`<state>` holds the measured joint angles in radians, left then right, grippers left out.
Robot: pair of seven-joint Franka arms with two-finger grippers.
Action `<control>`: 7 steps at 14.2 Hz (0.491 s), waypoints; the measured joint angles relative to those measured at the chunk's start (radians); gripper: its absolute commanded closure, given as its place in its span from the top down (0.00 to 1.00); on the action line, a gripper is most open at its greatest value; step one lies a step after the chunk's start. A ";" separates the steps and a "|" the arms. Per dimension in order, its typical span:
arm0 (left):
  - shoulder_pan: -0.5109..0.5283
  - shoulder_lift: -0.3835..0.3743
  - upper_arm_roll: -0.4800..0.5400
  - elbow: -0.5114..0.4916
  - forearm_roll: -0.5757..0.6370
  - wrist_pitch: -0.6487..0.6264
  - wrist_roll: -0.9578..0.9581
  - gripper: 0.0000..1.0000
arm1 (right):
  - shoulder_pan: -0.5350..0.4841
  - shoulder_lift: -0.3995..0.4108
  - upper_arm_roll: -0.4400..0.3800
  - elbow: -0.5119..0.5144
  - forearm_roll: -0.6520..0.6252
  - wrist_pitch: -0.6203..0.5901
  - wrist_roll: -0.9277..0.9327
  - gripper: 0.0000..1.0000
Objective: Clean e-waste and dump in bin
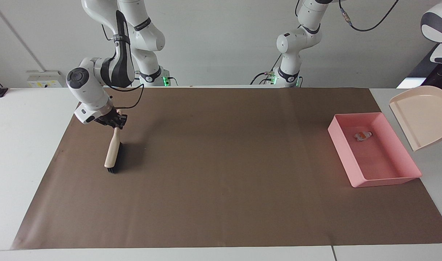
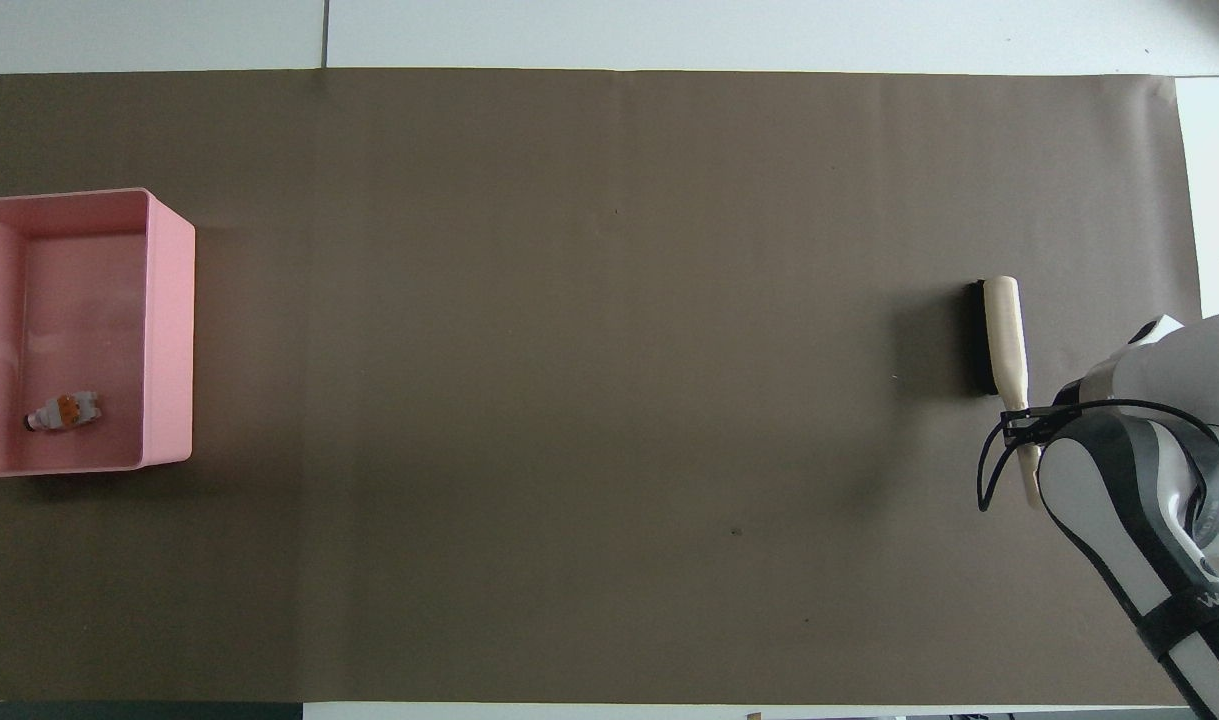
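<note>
The pink bin (image 1: pixel 342 154) stands at the left arm's end of the brown mat; it also shows in the overhead view (image 2: pixel 169 330). One bit of e-waste (image 1: pixel 362 136), white with an orange patch, lies inside it, and shows in the overhead view (image 2: pixel 62 411) too. The dark block does not show. The beige dustpan (image 1: pixel 424 116) hangs empty and tilted in the air beside the bin, off the mat; the left gripper holding it is out of view. My right gripper (image 1: pixel 116 122) is shut on the handle of a beige brush (image 1: pixel 112 152), whose black bristles touch the mat.
The brown paper mat (image 1: pixel 221 163) covers most of the white table. The brush (image 2: pixel 1001 335) stands near the right arm's end of the mat. A wall socket box (image 1: pixel 45 78) sits by the table's edge nearest the robots.
</note>
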<state>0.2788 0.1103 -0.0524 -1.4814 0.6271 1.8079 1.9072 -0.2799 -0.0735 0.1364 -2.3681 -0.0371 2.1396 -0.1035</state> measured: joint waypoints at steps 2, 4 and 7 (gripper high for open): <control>-0.028 -0.005 0.000 0.000 0.003 -0.025 -0.040 0.00 | 0.000 0.000 0.000 0.000 0.001 0.000 0.000 0.67; -0.048 -0.010 -0.002 -0.009 0.000 -0.047 -0.078 0.00 | 0.000 0.000 0.001 -0.001 0.001 0.000 0.000 1.00; -0.071 -0.039 -0.008 -0.068 -0.107 -0.047 -0.108 0.00 | 0.003 -0.001 0.002 0.008 0.001 0.000 -0.001 1.00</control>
<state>0.2076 0.0715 -0.0605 -1.5491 0.5199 1.7611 1.7990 -0.2773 -0.0743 0.1381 -2.3601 -0.0360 2.1396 -0.1041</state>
